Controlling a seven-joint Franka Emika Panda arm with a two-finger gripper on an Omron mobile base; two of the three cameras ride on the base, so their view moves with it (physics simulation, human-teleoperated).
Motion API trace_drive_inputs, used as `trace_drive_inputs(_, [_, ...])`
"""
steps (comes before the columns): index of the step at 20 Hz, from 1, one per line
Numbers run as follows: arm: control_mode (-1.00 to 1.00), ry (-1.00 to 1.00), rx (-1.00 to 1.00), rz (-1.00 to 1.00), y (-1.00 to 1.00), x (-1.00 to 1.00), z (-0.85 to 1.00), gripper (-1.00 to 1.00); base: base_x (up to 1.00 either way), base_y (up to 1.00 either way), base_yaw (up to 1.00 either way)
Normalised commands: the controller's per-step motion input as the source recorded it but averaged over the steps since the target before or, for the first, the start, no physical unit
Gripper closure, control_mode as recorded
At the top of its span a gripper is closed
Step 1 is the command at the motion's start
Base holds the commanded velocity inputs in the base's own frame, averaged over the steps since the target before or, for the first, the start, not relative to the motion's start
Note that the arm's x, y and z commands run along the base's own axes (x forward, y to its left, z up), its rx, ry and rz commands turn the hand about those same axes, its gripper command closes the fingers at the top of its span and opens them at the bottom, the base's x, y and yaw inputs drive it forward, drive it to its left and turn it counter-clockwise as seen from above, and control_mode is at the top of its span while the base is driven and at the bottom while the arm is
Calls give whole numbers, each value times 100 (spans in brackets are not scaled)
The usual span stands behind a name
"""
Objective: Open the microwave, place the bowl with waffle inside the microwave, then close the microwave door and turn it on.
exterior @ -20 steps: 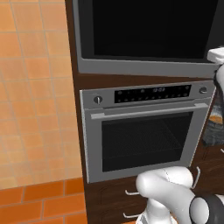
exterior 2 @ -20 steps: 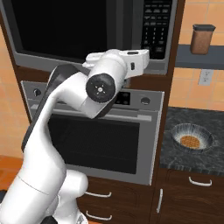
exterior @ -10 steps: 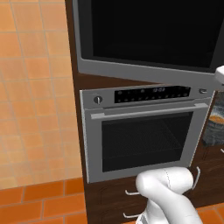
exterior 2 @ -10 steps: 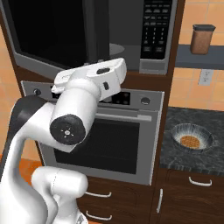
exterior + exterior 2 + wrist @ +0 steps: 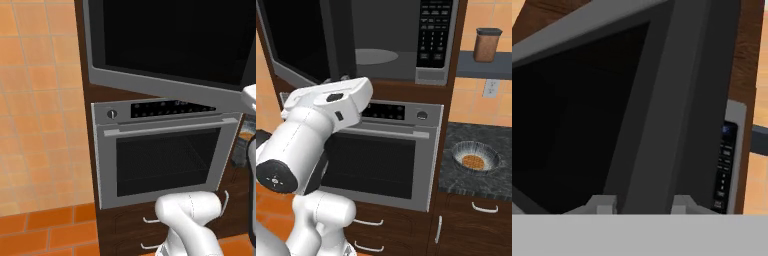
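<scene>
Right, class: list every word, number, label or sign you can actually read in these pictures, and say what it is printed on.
None can be read.
microwave button panel: pale key marks, too small to read.
oven display strip: light symbols, blurred.
brown jar on the shelf: no label visible.

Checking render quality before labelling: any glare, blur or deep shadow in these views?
Left base view: the microwave door glass is flat black, without glare. Right base view: evenly lit; the turntable stays readable in the dim cavity. Hand view: soft and blocky, the handle close up.
</scene>
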Motion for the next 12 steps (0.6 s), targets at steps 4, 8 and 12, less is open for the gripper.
trace_drive_inputs(4, [-100, 19, 0, 0, 27, -50, 0, 100, 0, 0, 0])
trace_drive_inputs(8, [-100, 23, 0, 0, 41, -44, 0, 100, 0, 0, 0])
trace_drive_inputs(12, [-100, 5, 0, 1, 12, -16, 0, 100, 0, 0, 0])
